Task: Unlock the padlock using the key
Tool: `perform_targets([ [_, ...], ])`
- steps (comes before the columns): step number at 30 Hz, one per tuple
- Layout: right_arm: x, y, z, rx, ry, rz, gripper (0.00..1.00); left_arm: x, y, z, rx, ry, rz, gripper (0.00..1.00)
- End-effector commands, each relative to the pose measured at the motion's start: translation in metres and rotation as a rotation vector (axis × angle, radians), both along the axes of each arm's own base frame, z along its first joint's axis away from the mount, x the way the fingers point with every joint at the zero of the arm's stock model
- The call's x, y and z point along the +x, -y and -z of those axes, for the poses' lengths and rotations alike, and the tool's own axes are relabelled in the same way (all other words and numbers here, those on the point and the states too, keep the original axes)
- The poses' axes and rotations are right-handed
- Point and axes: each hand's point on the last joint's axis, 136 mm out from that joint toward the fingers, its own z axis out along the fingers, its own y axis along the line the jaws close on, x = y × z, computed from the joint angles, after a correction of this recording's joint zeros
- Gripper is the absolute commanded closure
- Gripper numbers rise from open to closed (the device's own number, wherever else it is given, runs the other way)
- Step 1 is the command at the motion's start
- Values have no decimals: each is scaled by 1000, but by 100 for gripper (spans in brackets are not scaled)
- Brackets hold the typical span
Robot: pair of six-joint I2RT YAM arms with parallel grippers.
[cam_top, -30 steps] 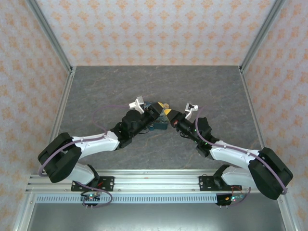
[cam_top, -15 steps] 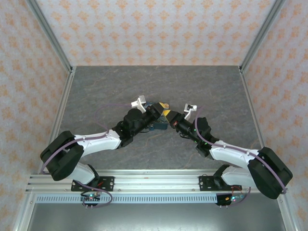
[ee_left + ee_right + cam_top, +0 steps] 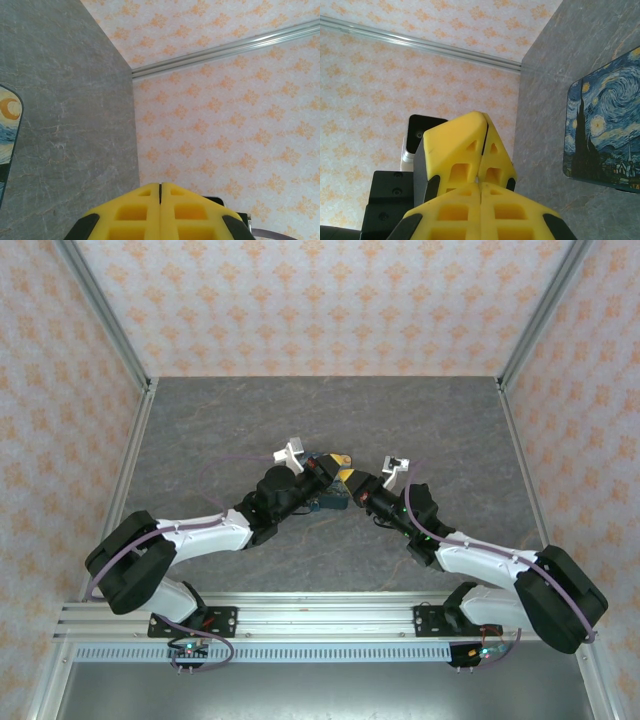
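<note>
Item: flat rectangular pad (image 3: 328,503), dark blue with yellow-white swirls, lay on the grey stone-patterned table (image 3: 200,420) between both wrists, on the base side of the fingertips. Its long axis was unreadable because it was partly covered. Right gripper (image 3: 350,477): yellow fingers pressed together, empty. Left gripper (image 3: 338,457): likewise clenched, empty, just beyond. Judged equally near.

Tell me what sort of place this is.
Probably a purpose-built robot test cell, not a home: aluminium frame posts edge orange-patterned wall panels around a grey stone-look table, with the left arm and right arm bolted to a rail.
</note>
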Motion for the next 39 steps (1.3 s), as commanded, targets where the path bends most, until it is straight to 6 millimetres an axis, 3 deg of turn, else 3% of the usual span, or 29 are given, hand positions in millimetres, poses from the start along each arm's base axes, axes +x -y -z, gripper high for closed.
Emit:
perform_targets([
  [1, 5, 2, -19, 43, 48, 22, 95, 3, -6, 3, -11, -9, -45, 100],
  [4, 6, 3, -18, 46, 44, 27, 86, 3, -10, 4, -13, -12, -64, 100],
  [9, 5, 4, -16, 47, 38, 33, 84, 3, -15, 5, -10, -14, -83, 100],
  [25, 10, -3, 5, 29, -14, 20, 85, 4, -15, 3, -14, -11, -89, 100],
  [30, 11, -5, 3, 34, -12, 16, 100, 3, -16, 4, -10, -12, -91, 100],
  [39, 11, -3, 2, 34, -6, 22, 100, 4, -16, 6, 0, -13, -90, 100],
])
